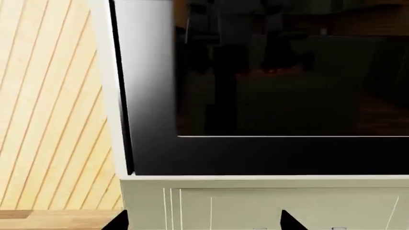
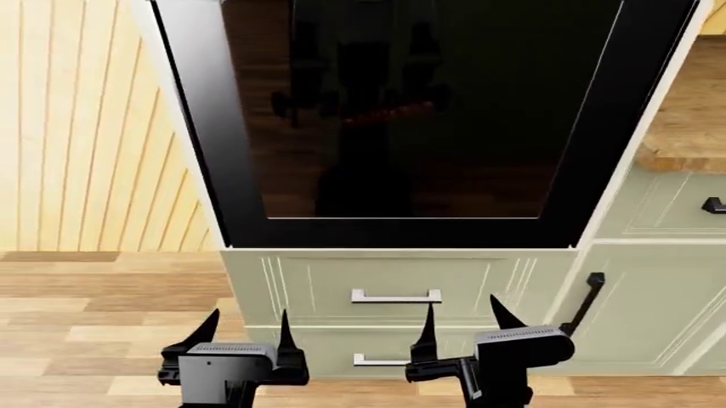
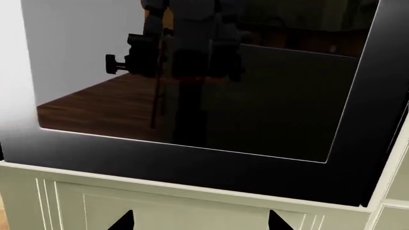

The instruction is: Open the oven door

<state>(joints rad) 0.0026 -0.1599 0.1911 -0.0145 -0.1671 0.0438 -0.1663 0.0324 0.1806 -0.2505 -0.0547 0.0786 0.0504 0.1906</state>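
Nearest the head camera, both claws hover low in front of the cabinetry: the left gripper has its two dark fingers spread apart with nothing between them, and the right gripper likewise stands spread and empty, its fingertips pointing up toward the oven. Taking the oven door as the landmark: it is the largest thing in view, a glossy black-framed panel with a dark reflective glass window, standing closed and flush in its pale housing, directly above and beyond both grippers and not touched by either. In its glass the robot's own dark reflection shows faintly. To the left of the door runs a wall of pale vertical wood panelling, reaching down to the wooden floor below it. Right of the door sits a pale green cabinet door with a black vertical handle, and above that a smaller drawer front with a black pull under a wooden countertop edge. Directly beneath the oven door lies the upper drawer with a silver bar handle, and under that a second silver handle, partly hidden behind the right gripper. In the left wrist view the door's lower left corner meets the white frame; only the fingertips show there.
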